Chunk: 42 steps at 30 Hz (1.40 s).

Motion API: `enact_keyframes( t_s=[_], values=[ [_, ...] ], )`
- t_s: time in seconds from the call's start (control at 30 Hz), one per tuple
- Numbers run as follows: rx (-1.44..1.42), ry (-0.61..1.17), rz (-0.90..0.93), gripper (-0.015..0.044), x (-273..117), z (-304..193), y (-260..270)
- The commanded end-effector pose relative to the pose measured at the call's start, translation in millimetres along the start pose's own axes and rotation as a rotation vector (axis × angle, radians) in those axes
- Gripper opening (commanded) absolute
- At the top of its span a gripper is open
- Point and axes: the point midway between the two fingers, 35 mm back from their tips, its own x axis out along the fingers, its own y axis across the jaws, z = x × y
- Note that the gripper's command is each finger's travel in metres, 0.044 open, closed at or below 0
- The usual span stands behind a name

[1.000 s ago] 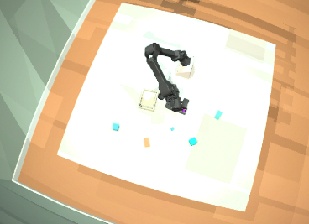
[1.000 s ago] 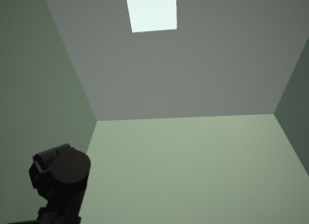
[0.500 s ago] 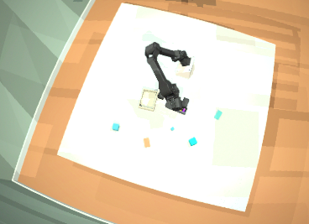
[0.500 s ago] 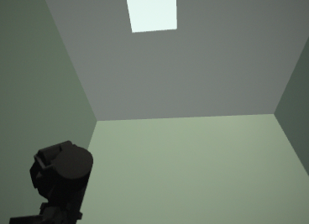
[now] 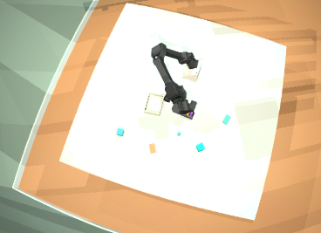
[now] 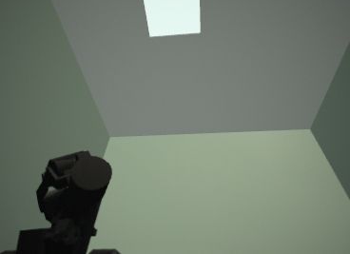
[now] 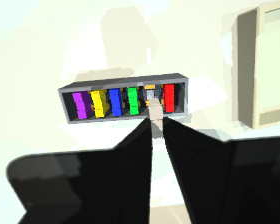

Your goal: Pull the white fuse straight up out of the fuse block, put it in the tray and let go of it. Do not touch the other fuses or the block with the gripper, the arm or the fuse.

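Observation:
My gripper (image 5: 187,109) (image 7: 156,123) is shut on the white fuse (image 7: 156,111). In the wrist view the fuse is upright between the fingertips, raised above the block. The grey fuse block (image 7: 123,81) lies beyond the fingertips; its slot between the green fuse (image 7: 134,101) and the red fuse (image 7: 169,98) shows bare metal clips. The blue fuse (image 7: 115,102), yellow fuse (image 7: 99,104) and purple fuse (image 7: 81,105) sit in their slots. The tray (image 5: 147,103) (image 7: 248,70) is right of the block in the wrist view. In the top view the gripper hides most of the block.
In the top view, a teal block (image 5: 120,132), an orange block (image 5: 152,147), a cyan block (image 5: 200,147), a small teal cube (image 5: 179,133) and another teal block (image 5: 226,119) lie around the work area. The exterior view shows only part of the arm (image 6: 78,191), walls and ceiling.

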Motion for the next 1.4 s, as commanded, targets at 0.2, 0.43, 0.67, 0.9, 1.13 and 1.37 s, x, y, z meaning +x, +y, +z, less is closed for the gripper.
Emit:
enact_keyframes(
  t_s=[0.2,0.43,0.67,0.9,1.13,1.37],
  values=[
    [0.007,-0.003,0.017,0.0000,-3.5,15.7,-45.5],
    [0.008,-0.004,0.016,0.0000,-3.2,23.5,-98.1],
    [0.009,-0.005,0.002,0.0000,-3.1,22.1,-152.8],
    [0.010,-0.004,-0.002,0.0000,-2.2,20.6,-164.5],
    [0.010,-0.004,-0.002,0.0000,8.7,21.2,-164.4],
    [0.010,-0.005,-0.003,0.0000,19.9,21.3,-164.5]
  ],
)
